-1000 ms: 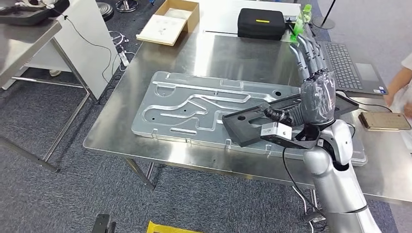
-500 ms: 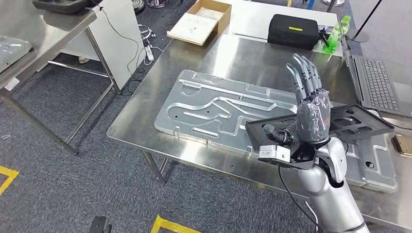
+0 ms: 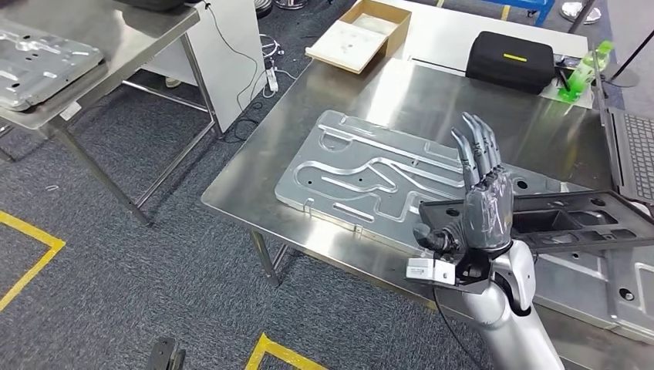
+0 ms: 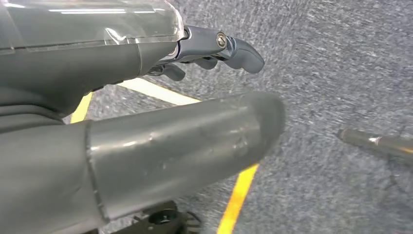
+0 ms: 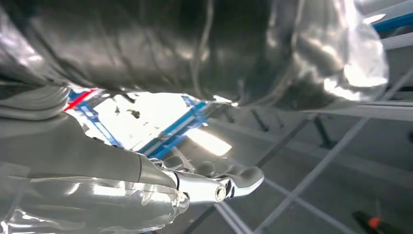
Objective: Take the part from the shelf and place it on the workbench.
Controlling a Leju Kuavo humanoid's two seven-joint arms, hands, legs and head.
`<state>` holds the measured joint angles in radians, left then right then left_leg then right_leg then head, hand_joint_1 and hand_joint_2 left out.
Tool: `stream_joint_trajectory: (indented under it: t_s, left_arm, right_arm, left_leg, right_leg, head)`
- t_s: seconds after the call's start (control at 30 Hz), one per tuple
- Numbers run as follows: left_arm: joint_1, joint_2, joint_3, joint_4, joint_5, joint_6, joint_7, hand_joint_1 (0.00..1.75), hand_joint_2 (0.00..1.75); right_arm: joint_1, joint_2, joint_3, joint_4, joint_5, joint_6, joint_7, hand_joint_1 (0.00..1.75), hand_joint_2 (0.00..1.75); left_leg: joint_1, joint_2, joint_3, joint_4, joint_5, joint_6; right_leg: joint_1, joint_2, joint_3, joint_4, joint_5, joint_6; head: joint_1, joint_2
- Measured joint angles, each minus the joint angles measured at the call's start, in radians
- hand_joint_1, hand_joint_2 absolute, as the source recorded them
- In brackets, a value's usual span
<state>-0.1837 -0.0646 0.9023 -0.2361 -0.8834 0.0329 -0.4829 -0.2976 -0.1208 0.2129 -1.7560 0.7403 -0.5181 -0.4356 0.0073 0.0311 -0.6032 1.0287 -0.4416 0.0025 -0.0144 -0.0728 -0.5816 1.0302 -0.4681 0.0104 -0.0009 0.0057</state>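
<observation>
Part: a flat black plastic tray-like panel with moulded recesses (image 3: 567, 223), at the right of the head view, lying roughly level above the near right portion of the workbench.
Long axis: it runs almost straight across the frame, from the hand out to the right edge.
Right hand: open and empty (image 3: 482, 212), in front of the part's left end; the thumb sits at the near edge and the dark fingers (image 3: 477, 150) stand straight up, spread.
Surface below: the shiny stainless steel workbench (image 3: 401, 89) bears a large silver stamped metal panel with curving grooves (image 3: 362, 173); the part lies on that panel's right end.
Nearer arm: the right, which does not hold the part.
Left hand: in the left wrist view the left hand (image 4: 146, 122) hangs over grey carpet (image 4: 336, 63) with yellow floor tape (image 4: 238, 195), fingers apart, holding nothing.
Right wrist view: close and blurred, showing the dark glossy thumb (image 5: 195, 48) over the fingers.
Far side: a black zipped case (image 3: 509, 58) and an open cardboard box (image 3: 361, 35).
</observation>
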Motion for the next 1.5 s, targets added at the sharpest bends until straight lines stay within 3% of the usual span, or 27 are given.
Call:
stream_joint_trajectory:
  t_s: [0.03, 0.1, 0.17, 0.23, 0.27, 0.3, 0.37, 0.43, 0.5, 0.57, 0.63, 0.7, 0.73, 0.77, 0.8, 0.83, 0.93, 1.0, 1.07, 1.13, 1.17, 1.23, 1.27, 1.3, 1.33, 1.43, 1.5]
  left_arm:
    - [-0.005, -0.001, -0.002, 0.0, 0.001, -0.004, 0.0, 0.0, 0.0]
    - [-0.015, -0.007, -0.005, 0.0, 0.0, -0.009, 0.0, 0.0, 0.0]
    - [-0.026, -0.015, -0.009, 0.0, -0.004, -0.014, 0.005, 0.0, 0.0]
    - [-0.032, -0.022, -0.014, 0.0, -0.008, -0.018, 0.015, 0.0, 0.0]
    - [-0.033, -0.025, -0.017, 0.0, -0.009, -0.019, 0.019, 0.0, 0.0]
    - [-0.032, -0.028, -0.018, 0.0, -0.011, -0.019, 0.022, 0.0, 0.0]
    - [-0.032, -0.033, -0.021, 0.0, -0.013, -0.02, 0.024, 0.0, 0.0]
    - [-0.034, -0.04, -0.024, 0.001, -0.015, -0.02, 0.024, 0.0, 0.0]
    - [-0.035, -0.044, -0.026, 0.001, -0.015, -0.02, 0.025, 0.0, 0.0]
    - [-0.032, -0.043, -0.027, 0.001, -0.017, -0.02, 0.029, 0.0, 0.0]
    - [-0.031, -0.042, -0.028, 0.001, -0.018, -0.02, 0.04, 0.0, 0.0]
    - [-0.03, -0.043, -0.029, 0.001, -0.019, -0.021, 0.053, 0.0, 0.0]
    - [-0.029, -0.044, -0.029, 0.001, -0.019, -0.02, 0.058, 0.0, 0.0]
    - [-0.026, -0.044, -0.029, 0.001, -0.018, -0.019, 0.062, 0.0, 0.0]
    - [-0.023, -0.044, -0.029, 0.001, -0.018, -0.017, 0.066, 0.0, 0.0]
    - [-0.02, -0.044, -0.029, 0.001, -0.017, -0.015, 0.068, 0.0, 0.0]
    - [-0.022, -0.044, -0.029, 0.001, -0.009, -0.011, 0.067, 0.0, 0.0]
    - [-0.026, -0.044, -0.029, 0.001, -0.005, -0.01, 0.064, 0.0, 0.0]
    - [-0.026, -0.045, -0.029, 0.001, -0.002, -0.009, 0.061, 0.0, 0.0]
    - [-0.029, -0.047, -0.029, 0.001, 0.001, -0.007, 0.06, 0.0, 0.0]
    - [-0.031, -0.048, -0.029, 0.001, 0.001, -0.006, 0.059, 0.0, 0.0]
    - [-0.035, -0.049, -0.029, 0.001, 0.002, -0.005, 0.058, 0.0, 0.0]
    - [-0.035, -0.049, -0.029, 0.001, 0.002, -0.004, 0.058, 0.0, 0.0]
    - [-0.035, -0.049, -0.029, 0.001, 0.002, -0.004, 0.058, 0.0, 0.0]
    - [-0.034, -0.049, -0.029, 0.001, 0.002, -0.004, 0.058, 0.0, 0.0]
    - [-0.033, -0.054, -0.029, 0.001, 0.002, -0.004, 0.058, 0.0, 0.0]
    - [-0.033, -0.057, -0.029, 0.001, 0.002, -0.004, 0.058, 0.0, 0.0]
  right_arm:
    - [-0.015, 0.001, 0.0, 0.0, 0.0, 0.009, 0.003, 0.0, 0.0]
    - [-0.04, 0.003, 0.0, 0.0, 0.002, 0.019, 0.009, 0.0, 0.0]
    - [-0.055, 0.003, 0.0, 0.001, 0.003, 0.021, 0.012, 0.0, 0.0]
    - [-0.06, 0.003, 0.0, 0.003, 0.003, 0.021, 0.012, 0.0, 0.0]
    - [-0.06, 0.003, 0.0, 0.005, 0.003, 0.02, 0.012, 0.0, 0.0]
    - [-0.06, 0.003, 0.0, 0.007, 0.003, 0.02, 0.013, 0.0, 0.0]
    - [-0.062, 0.004, 0.0, 0.008, 0.003, 0.02, 0.013, 0.0, 0.0]
    - [-0.066, 0.004, 0.0, 0.008, 0.003, 0.02, 0.013, 0.0, 0.0]
    - [-0.069, 0.004, 0.0, 0.009, 0.004, 0.02, 0.013, 0.0, 0.0]
    - [-0.072, 0.006, 0.0, 0.009, 0.004, 0.019, 0.013, 0.0, 0.0]
    - [-0.074, 0.009, 0.001, 0.009, 0.003, 0.017, 0.012, 0.0, 0.0]
    - [-0.073, 0.011, 0.001, 0.01, 0.002, 0.012, 0.011, 0.0, 0.0]
    - [-0.072, 0.012, 0.001, 0.011, 0.001, 0.009, 0.009, 0.0, 0.0]
    - [-0.069, 0.012, 0.001, 0.011, 0.0, 0.005, 0.007, 0.0, 0.0]
    - [-0.066, 0.012, 0.001, 0.011, -0.001, 0.002, 0.004, 0.0, 0.0]
    - [-0.064, 0.012, 0.001, 0.011, -0.003, -0.001, 0.0, 0.0, 0.0]
    - [-0.062, 0.012, 0.001, 0.01, -0.003, -0.004, -0.005, 0.0, 0.0]
    - [-0.061, 0.011, 0.001, 0.009, -0.002, -0.004, -0.006, 0.0, 0.0]
    - [-0.061, 0.012, 0.001, 0.006, -0.001, -0.004, -0.007, 0.0, 0.0]
    - [-0.062, 0.012, 0.001, 0.002, 0.0, -0.004, -0.008, 0.0, 0.0]
    - [-0.062, 0.012, 0.001, 0.001, 0.001, -0.004, -0.008, 0.0, 0.0]
    - [-0.058, 0.012, 0.001, 0.0, 0.001, -0.005, -0.009, 0.0, 0.0]
    - [-0.055, 0.011, 0.001, 0.0, 0.002, -0.004, -0.009, 0.0, 0.0]
    - [-0.054, 0.011, 0.001, 0.0, 0.003, -0.004, -0.009, 0.0, 0.0]
    - [-0.054, 0.011, 0.001, 0.0, 0.005, -0.004, -0.009, 0.0, 0.0]
    - [-0.063, 0.008, 0.001, -0.002, 0.013, 0.0, -0.008, 0.0, 0.0]
    - [-0.069, 0.006, 0.001, -0.005, 0.016, 0.001, -0.007, 0.0, 0.0]
  left_leg:
    - [0.001, -0.008, -0.001, -0.002, 0.003, 0.008]
    - [0.003, -0.021, 0.002, -0.01, 0.009, 0.023]
    - [0.005, -0.034, 0.003, -0.016, 0.015, 0.033]
    - [0.002, -0.05, 0.0, -0.015, 0.016, 0.039]
    - [-0.001, -0.059, 0.0, -0.014, 0.016, 0.04]
    - [-0.002, -0.068, 0.0, -0.012, 0.016, 0.041]
    - [-0.005, -0.088, 0.0, -0.009, 0.015, 0.04]
    - [-0.007, -0.106, -0.004, -0.004, 0.014, 0.036]
    - [-0.003, -0.121, -0.011, -0.003, 0.016, 0.026]
    - [0.001, -0.132, -0.015, -0.003, 0.017, 0.014]
    - [-0.001, -0.105, -0.03, 0.033, -0.008, 0.003]
    - [0.001, -0.061, -0.08, 0.141, -0.065, -0.006]
    - [0.004, -0.051, -0.112, 0.206, -0.091, -0.011]
    - [0.006, -0.045, -0.135, 0.252, -0.104, -0.015]
    - [0.009, -0.041, -0.142, 0.265, -0.098, -0.018]
    - [0.011, -0.037, -0.128, 0.238, -0.074, -0.019]
    - [0.007, 0.002, -0.033, 0.051, 0.005, -0.013]
    - [0.0, 0.014, -0.013, 0.003, 0.01, -0.002]
    - [-0.001, -0.002, -0.013, -0.002, 0.014, 0.012]
    - [0.002, -0.017, -0.008, -0.012, 0.019, 0.026]
    - [0.004, -0.023, -0.006, -0.015, 0.021, 0.033]
    - [0.002, -0.039, -0.006, -0.015, 0.022, 0.04]
    - [0.001, -0.048, -0.007, -0.015, 0.021, 0.042]
    - [0.0, -0.057, -0.007, -0.013, 0.021, 0.042]
    - [0.0, -0.067, -0.006, -0.012, 0.02, 0.042]
    - [-0.001, -0.096, -0.008, -0.004, 0.018, 0.036]
    - [0.0, -0.111, -0.015, -0.001, 0.018, 0.026]
  right_leg:
    - [-0.001, -0.004, 0.002, -0.002, 0.0, 0.007]
    - [-0.005, 0.014, -0.001, 0.013, -0.015, 0.018]
    - [-0.007, 0.049, -0.038, 0.096, -0.066, 0.023]
    - [-0.006, 0.065, -0.102, 0.225, -0.122, 0.022]
    - [-0.005, 0.068, -0.123, 0.265, -0.129, 0.02]
    - [-0.005, 0.069, -0.128, 0.269, -0.116, 0.018]
    - [-0.003, 0.083, -0.084, 0.168, -0.045, 0.008]
    - [-0.002, 0.119, -0.032, 0.049, 0.004, -0.004]
    - [0.001, 0.134, -0.016, 0.008, 0.007, -0.008]
    - [0.001, 0.117, -0.011, -0.002, 0.01, -0.011]
    - [-0.006, 0.096, -0.002, -0.013, 0.013, -0.02]
    - [-0.007, 0.074, 0.003, -0.017, 0.013, -0.026]
    - [-0.007, 0.063, 0.003, -0.017, 0.012, -0.028]
    - [-0.006, 0.053, 0.003, -0.016, 0.01, -0.028]
    - [-0.007, 0.044, 0.004, -0.014, 0.008, -0.027]
    - [-0.008, 0.035, 0.005, -0.013, 0.006, -0.024]
    - [-0.005, 0.012, 0.009, -0.005, -0.005, -0.012]
    - [0.001, -0.003, 0.009, -0.003, -0.009, -0.002]
    - [0.001, -0.013, 0.013, -0.004, -0.012, 0.01]
    - [-0.004, 0.011, 0.006, 0.024, -0.036, 0.019]
    - [-0.006, 0.032, -0.012, 0.066, -0.062, 0.022]
    - [-0.007, 0.062, -0.075, 0.191, -0.12, 0.023]
    - [-0.007, 0.067, -0.103, 0.242, -0.134, 0.023]
    - [-0.007, 0.069, -0.118, 0.264, -0.13, 0.023]
    - [-0.007, 0.071, -0.115, 0.247, -0.107, 0.022]
    - [-0.008, 0.103, -0.039, 0.068, -0.011, 0.012]
    - [-0.006, 0.124, -0.015, 0.009, 0.003, 0.007]
  head:
    - [0.0, 0.0]
    - [0.0, 0.0]
    - [0.0, 0.0]
    - [0.0, 0.0]
    - [0.0, 0.0]
    - [0.0, 0.0]
    - [0.0, 0.0]
    - [0.0, 0.0]
    - [0.0, 0.0]
    - [0.001, 0.0]
    - [-0.003, 0.0]
    - [-0.007, 0.0]
    - [-0.007, 0.0]
    - [-0.007, 0.0]
    - [-0.007, 0.0]
    - [-0.007, 0.0]
    - [-0.006, 0.0]
    - [-0.006, 0.0]
    - [-0.006, 0.0]
    - [-0.005, 0.0]
    - [-0.005, 0.0]
    - [-0.005, 0.0]
    - [-0.005, 0.0]
    - [-0.005, 0.0]
    - [-0.005, 0.0]
    - [-0.005, 0.0]
    - [-0.005, 0.0]
